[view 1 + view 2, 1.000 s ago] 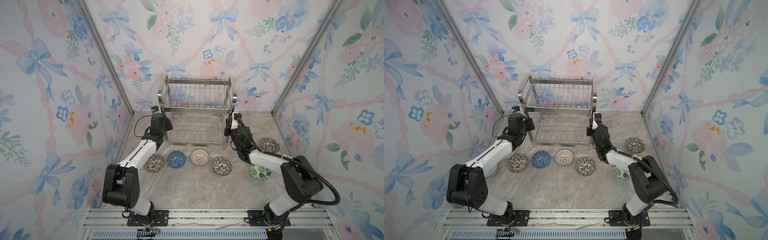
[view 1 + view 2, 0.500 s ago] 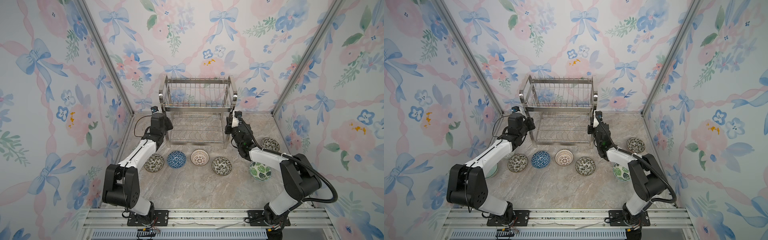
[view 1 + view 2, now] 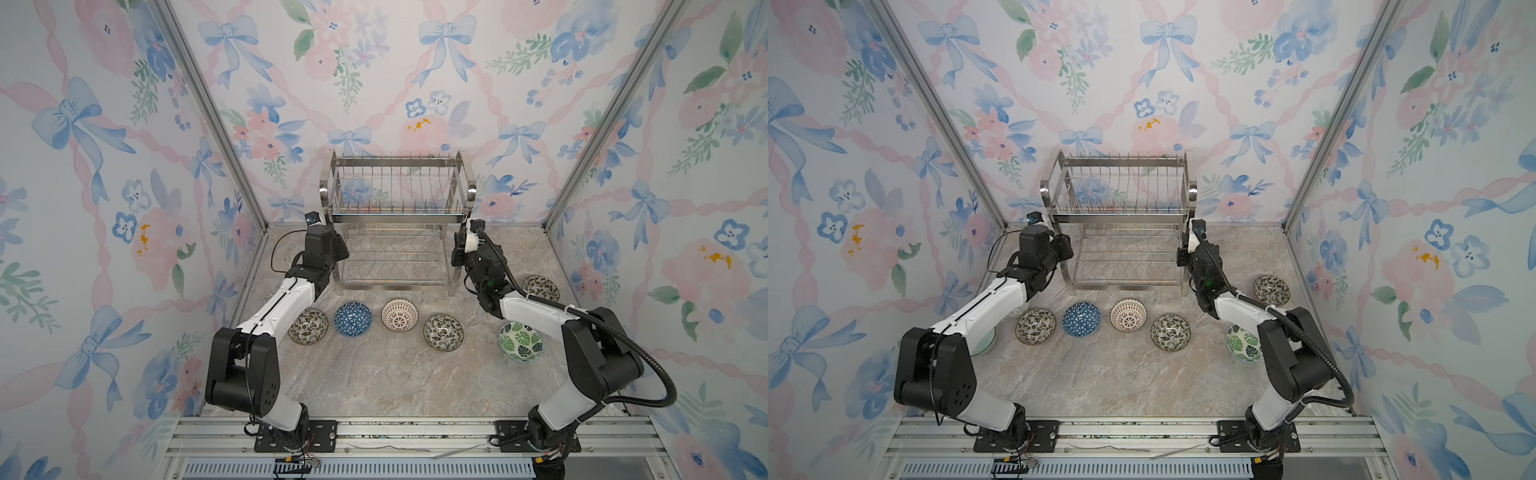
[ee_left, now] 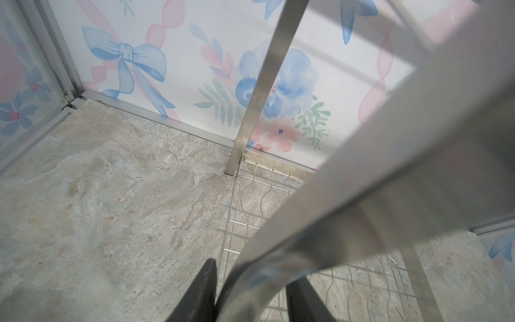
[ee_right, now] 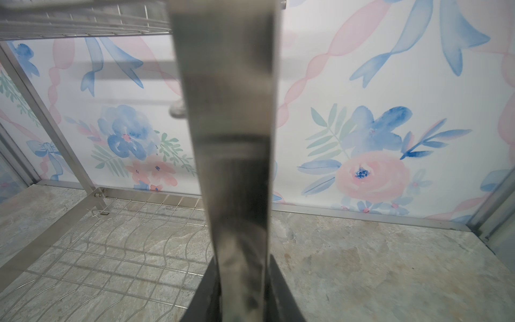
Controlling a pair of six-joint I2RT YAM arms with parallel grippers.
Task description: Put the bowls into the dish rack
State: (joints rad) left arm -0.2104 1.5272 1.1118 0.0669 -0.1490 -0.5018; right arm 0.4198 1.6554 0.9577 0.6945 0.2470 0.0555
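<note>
While both arms reach toward the back of the marble-patterned table (image 3: 374, 386), the two-tier wire dish rack (image 3: 397, 214) stands near the rear wall with no bowl in either tier, and a gripper sits at each of its flat-bar side frames.

Right gripper (image 5: 241, 295): the jaws are pressed onto the right side frame (image 5: 228, 139), and the bar fills the space between them.

Left gripper (image 4: 250, 292): the fingers (image 4: 204, 290) straddle the curved left side frame (image 4: 362, 181). A sliver of table shows beside the metal, so the jaws read as parted, not clamped.

Gripping at the frames probably serves to square or steady the rack. The flat bar suits parallel jaws, whereas the thin wire tiers would give little purchase.

Bowls, all rim-up on the table and apart from one another:
- **Row just in front of the rack:** a black-and-white leafy bowl (image 3: 308, 326), a blue-white geometric bowl (image 3: 353, 318), a cream lattice bowl (image 3: 399, 315) and a second leafy bowl (image 3: 443, 332).
- **Beside the right arm:** a green leaf bowl (image 3: 520, 341) and a third leafy bowl (image 3: 540, 288).
- **Under the left arm:** a pale green bowl (image 3: 984, 343), partly hidden in a top view.

The open spacing should let a finger slip over any rim. Loading itself appears not yet begun.
</note>
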